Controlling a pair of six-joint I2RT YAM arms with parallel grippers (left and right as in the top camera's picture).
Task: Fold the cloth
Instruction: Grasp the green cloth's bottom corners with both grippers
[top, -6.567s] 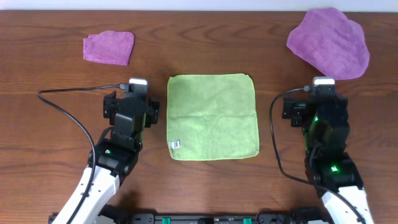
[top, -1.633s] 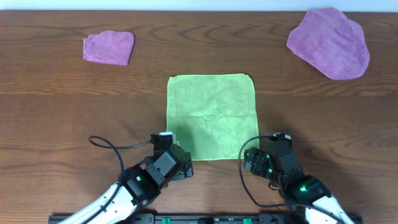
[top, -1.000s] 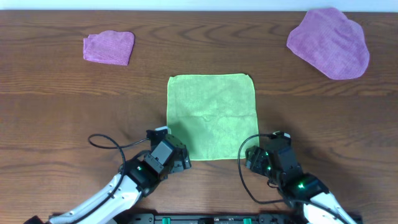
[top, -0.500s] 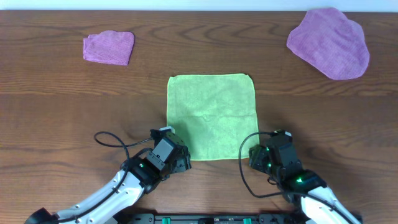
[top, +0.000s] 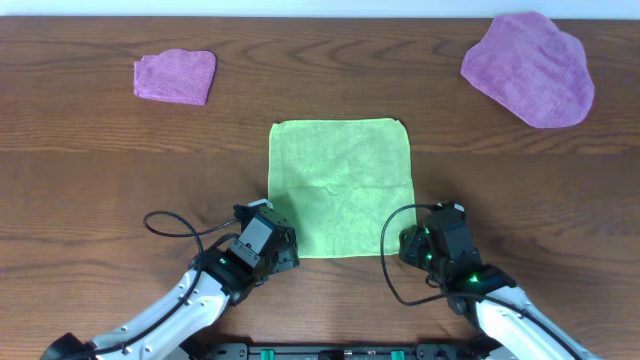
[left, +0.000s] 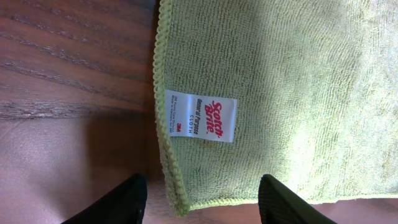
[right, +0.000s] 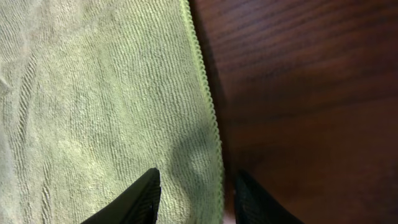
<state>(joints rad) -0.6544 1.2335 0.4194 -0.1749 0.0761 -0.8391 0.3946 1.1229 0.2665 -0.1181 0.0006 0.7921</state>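
two tools wait at the near corners of the cloth (top: 340, 185), which lies flat and spread open at the middle of the table (top: 100, 170). the left tool (left: 203, 190) is released, its fingers apart on either side of the near left corner, with the white tag (left: 200, 115) just beyond them. the right tool (right: 196, 180) is likewise released, its fingers straddling the right hem close to the near right corner. neither pinches fabric yet. the cloth is probably light, soft and limp, and should sag wherever unsupported, so the stitched hem at the corners is the sensible hold. being nearly square, it has no marked long axis. its edges run parallel to the table's edges, with the tag corner toward the robot.
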